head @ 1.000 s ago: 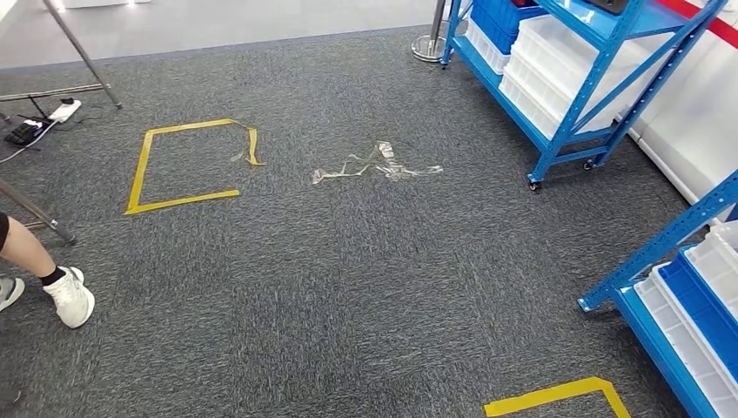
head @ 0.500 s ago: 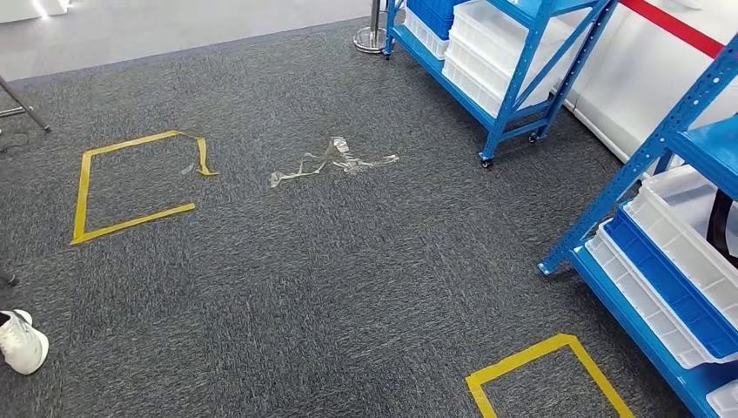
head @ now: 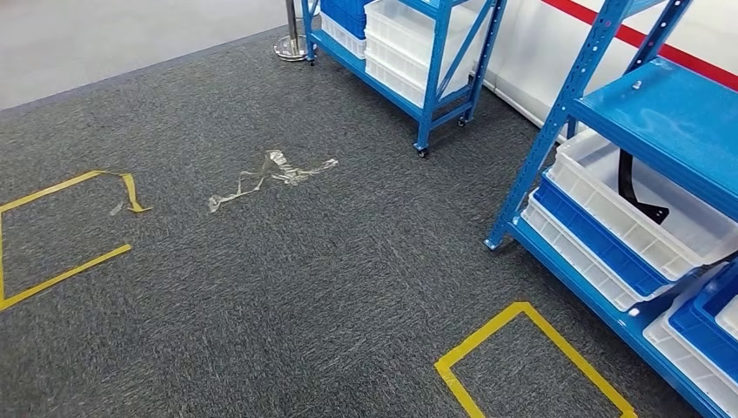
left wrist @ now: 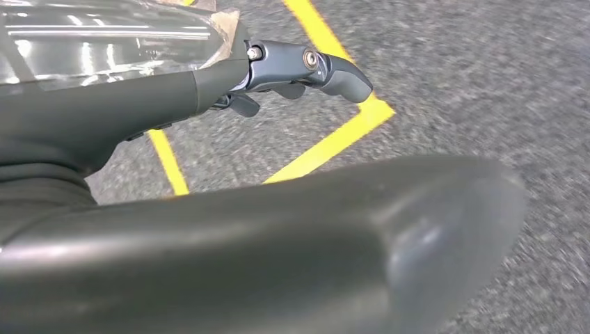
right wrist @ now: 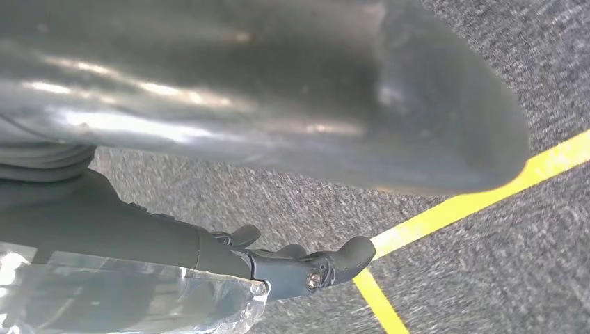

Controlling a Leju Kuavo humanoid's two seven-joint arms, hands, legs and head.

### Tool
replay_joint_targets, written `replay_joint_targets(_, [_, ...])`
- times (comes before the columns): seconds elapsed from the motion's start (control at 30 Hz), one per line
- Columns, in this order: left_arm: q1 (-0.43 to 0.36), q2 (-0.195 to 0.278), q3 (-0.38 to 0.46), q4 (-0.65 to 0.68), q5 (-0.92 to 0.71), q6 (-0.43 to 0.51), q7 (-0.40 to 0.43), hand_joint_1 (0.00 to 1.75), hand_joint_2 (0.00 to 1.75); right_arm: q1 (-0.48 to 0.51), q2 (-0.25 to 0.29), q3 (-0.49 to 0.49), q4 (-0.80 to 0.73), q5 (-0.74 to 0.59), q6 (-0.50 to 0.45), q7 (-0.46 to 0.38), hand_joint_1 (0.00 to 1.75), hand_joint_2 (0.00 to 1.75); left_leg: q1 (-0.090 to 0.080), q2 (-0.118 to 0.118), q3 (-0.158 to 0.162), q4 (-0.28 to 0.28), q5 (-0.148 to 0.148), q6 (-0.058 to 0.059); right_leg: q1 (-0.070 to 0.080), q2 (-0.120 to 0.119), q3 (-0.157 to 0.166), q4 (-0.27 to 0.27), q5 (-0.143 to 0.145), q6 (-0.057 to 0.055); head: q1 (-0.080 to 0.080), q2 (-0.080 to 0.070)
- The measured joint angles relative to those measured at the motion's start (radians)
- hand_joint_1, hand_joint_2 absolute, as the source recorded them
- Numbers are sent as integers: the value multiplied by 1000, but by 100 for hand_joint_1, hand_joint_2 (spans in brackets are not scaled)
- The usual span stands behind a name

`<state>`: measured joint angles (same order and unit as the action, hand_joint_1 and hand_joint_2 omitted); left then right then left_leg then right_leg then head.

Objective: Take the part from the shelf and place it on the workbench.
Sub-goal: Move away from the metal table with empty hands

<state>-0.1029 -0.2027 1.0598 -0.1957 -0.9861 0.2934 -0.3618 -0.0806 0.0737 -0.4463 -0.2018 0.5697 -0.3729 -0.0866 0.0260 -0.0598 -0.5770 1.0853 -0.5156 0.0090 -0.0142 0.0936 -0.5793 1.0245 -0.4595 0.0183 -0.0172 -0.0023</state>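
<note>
a: where are we in the job?

b: at the approach, by my reading. the head view looks down on dark grey carpet, with the near blue steel shelf rack [head: 557, 122] on the right and a yellow tape square [head: 526, 366] marked on the floor just in front of it. nothing is picked up yet.

a: and the part?

b: a black angled bracket-like part [head: 634, 187] lies inside the white plastic bin [head: 687, 235] on the rack's lower level, under the blue shelf board. a blue tray sits beneath that bin.

a: hands?

b: the left hand [left wrist: 292, 73] hangs over the carpet and a yellow tape corner, fingers loosely curled, holding nothing. the right hand [right wrist: 292, 264] looks the same, slack and empty above a yellow line.

a: what does the next move need?

b: i'd say stepping into the tape square to face the rack squarely, then raising an arm and reaching in under the shelf board. the gap above the bin looks tight, so a low, flat entry seems wise.

a: anything else about?

b: a crumpled strip of clear tape [head: 270, 174] on the carpet and a second blue rack [head: 409, 43] farther off.
</note>
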Motion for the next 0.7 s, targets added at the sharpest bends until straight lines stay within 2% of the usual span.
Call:
replay_joint_targets(0.03, [0, 0, 0, 0, 0, 0, 0, 0, 0, 0, 0, -2, 0, 0, 0, 0, 0, 0, -1, -14, 11, -30, 9, 2, 1, 10, -4, 1, -1, 6, 1, 0])
replay_joint_targets(0.07, [-1, 0, 0, 0, -1, 0, 0, 0, 0, 1, 0, -3, 0, 0, -1, 0, 0, 0, -5, -16, 14, -39, 9, 5, 1, 20, -7, 0, 0, 15, 2, 0])
replay_joint_targets(0.1, [-2, -1, 0, 0, -1, 0, 0, 0, 0, 3, 0, -5, 0, 0, -2, 0, 0, 0, -8, -4, 15, -41, 11, 12, -1, 30, -12, -3, 1, 23, 3, 0])
replay_joint_targets(0.13, [-3, -1, 0, 0, -2, 0, 1, 0, 0, 6, 0, -6, 0, 0, -4, 0, 0, 0, -10, 7, 18, -46, 14, 21, -4, 25, -16, -1, 1, 30, 3, 0])
replay_joint_targets(0.2, [-4, -2, 0, 0, -3, 0, 1, 0, 0, 9, 0, -7, 0, 1, -5, 0, 0, 0, -10, 30, 25, -57, 22, 38, -2, -19, -40, 44, -22, 32, 7, 0])
replay_joint_targets(0.23, [-3, -2, 0, 0, -4, 0, 2, 0, 0, 7, 0, -7, 0, 2, -5, -1, 0, 0, -11, 43, 27, -60, 24, 43, -2, -50, -65, 97, -48, 28, 10, 0])
replay_joint_targets(0.27, [-3, -3, 0, 0, -4, 0, 2, 0, 0, 6, 1, -7, 0, 3, -5, -1, 0, 0, -13, 56, 27, -61, 23, 46, -1, -69, -100, 166, -79, 25, 12, 0])
replay_joint_targets(0.3, [-2, -3, 0, 0, -5, 0, 2, 0, 0, 5, 1, -8, 0, 3, -5, -2, 0, 0, -14, 71, 26, -61, 22, 48, -2, -77, -135, 234, -104, 26, 13, 0])
replay_joint_targets(0.33, [-2, -3, 0, 0, -5, 0, 2, 0, 0, 6, 1, -8, 0, 4, -6, -2, 0, 0, -15, 84, 26, -61, 21, 48, -3, -80, -158, 279, -117, 29, 13, 0])
replay_joint_targets(0.37, [-2, -3, 0, 0, -5, 0, 3, 0, 0, 8, 1, -8, 0, 4, -6, -2, 0, 0, -16, 97, 27, -61, 19, 48, -5, -83, -162, 286, -115, 37, 13, 0])
replay_joint_targets(0.4, [-2, -3, 0, 0, -5, 0, 3, 0, 0, 10, 1, -8, 0, 5, -6, -2, 0, 0, -15, 108, 29, -61, 17, 46, -6, -88, -143, 249, -96, 46, 14, 0])
replay_joint_targets(0.43, [-3, -3, 0, 0, -5, 0, 3, 0, 0, 11, 1, -9, 0, 5, -6, -2, 0, 0, -15, 119, 32, -60, 14, 43, -8, -101, -106, 178, -69, 55, 14, 0])
replay_joint_targets(0.47, [-3, -3, 0, 0, -5, 0, 3, 0, 0, 11, 1, -9, 0, 5, -6, -2, 0, 0, -17, 128, 36, -60, 11, 39, -8, -127, -67, 104, -42, 59, 15, 0])
replay_joint_targets(0.5, [-2, -2, 0, 0, -6, 0, 3, 0, 0, 9, 1, -9, 0, 5, -6, -2, 0, 0, -20, 137, 40, -59, 6, 33, -6, -151, -34, 45, -21, 59, 15, 0])
replay_joint_targets(0.53, [-3, -2, 0, 0, -6, 0, 3, 0, 0, 8, 2, -10, 0, 5, -7, -2, 0, 0, -23, 146, 45, -59, 1, 26, -4, -168, -15, 11, -8, 53, 14, 0])
replay_joint_targets(0.57, [-3, -2, 0, 0, -6, 0, 4, 0, 0, 7, 3, -10, 0, 6, -7, -2, 0, 0, -25, 155, 50, -60, -3, 21, 0, -175, -9, 2, -3, 46, 14, 0])
replay_joint_targets(0.6, [-4, -3, -1, 0, -7, -1, 5, 0, 0, 7, 3, -11, 0, 6, -8, -3, 0, 0, -26, 166, 55, -62, -7, 15, 3, -164, -8, 1, -1, 40, 12, 0])
replay_joint_targets(0.63, [-6, -3, -1, 0, -7, -1, 5, 0, 0, 7, 2, -12, 0, 6, -8, -3, 0, 0, -23, 169, 60, -61, -11, 9, -2, -150, -7, 0, 0, 32, 11, 0])
replay_joint_targets(0.67, [-8, -4, -1, 0, -8, -2, 6, 0, 0, 7, 2, -13, 0, 6, -10, -3, 0, 0, -19, 158, 60, -53, -19, 3, -6, -138, -6, -2, 1, 27, 11, 0])
replay_joint_targets(0.7, [-10, -6, -2, 0, -8, -2, 6, 0, 0, 7, 1, -14, 0, 7, -11, -3, 0, 0, -16, 135, 51, -28, -38, -1, -10, -126, -5, -4, 3, 17, 10, 0])
